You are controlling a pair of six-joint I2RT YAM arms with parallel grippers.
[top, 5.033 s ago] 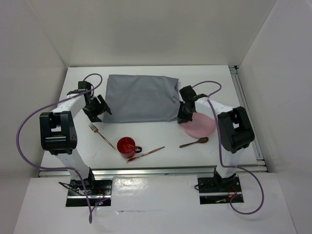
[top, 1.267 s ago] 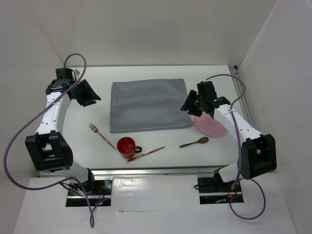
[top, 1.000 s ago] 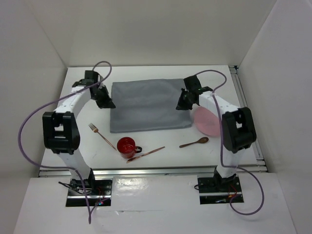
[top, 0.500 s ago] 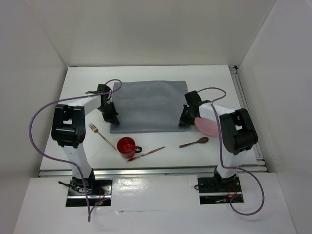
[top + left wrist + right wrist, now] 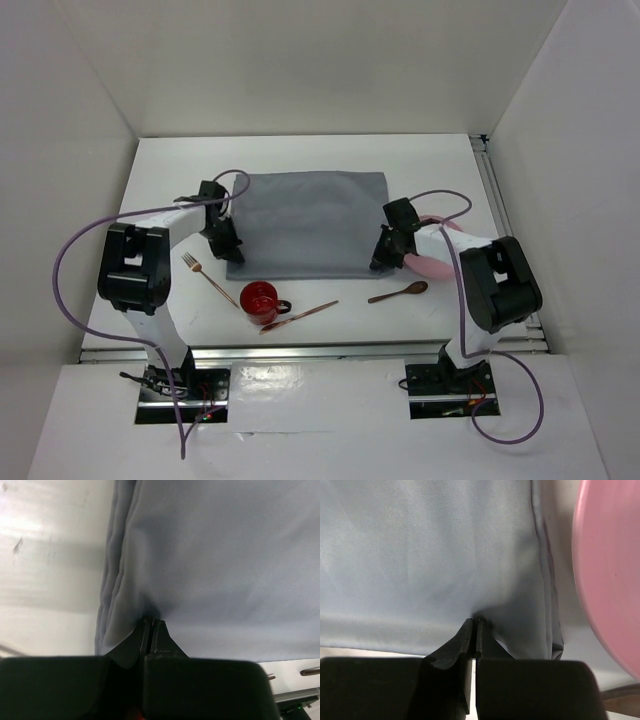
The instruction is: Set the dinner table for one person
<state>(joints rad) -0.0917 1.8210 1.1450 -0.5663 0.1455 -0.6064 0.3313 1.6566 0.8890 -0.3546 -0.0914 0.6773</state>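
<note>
Placemat (image 5: 305,222) work is what we've got here, and it's the opening stage of the job. The grey cloth lies flat across the middle of the white counter (image 5: 300,150), which spreads wide under everything in the overhead view. The left tool (image 5: 224,243) sits at the mat's near-left corner, fingers pressed together with a fold of fabric nipped between them. The left wrist view shows the cloth puckering right at the tips. On the other side the right tool (image 5: 383,256) has the same tight pinch on the near-right corner, just beside the pink plate (image 5: 432,268).

So what's done? The mat looks spread and fairly square. I'd call it nearly placed, though both tools have hold of it and nothing is released.

What's left? Pretty much everything else. The plate sits off the mat's right edge, partly behind the right arm. The red mug (image 5: 260,300), the fork (image 5: 205,275), the copper knife (image 5: 300,316) and the spoon (image 5: 400,292) all lie on bare counter nearer the arm bases, none on or alongside the mat in a proper setting.
</note>
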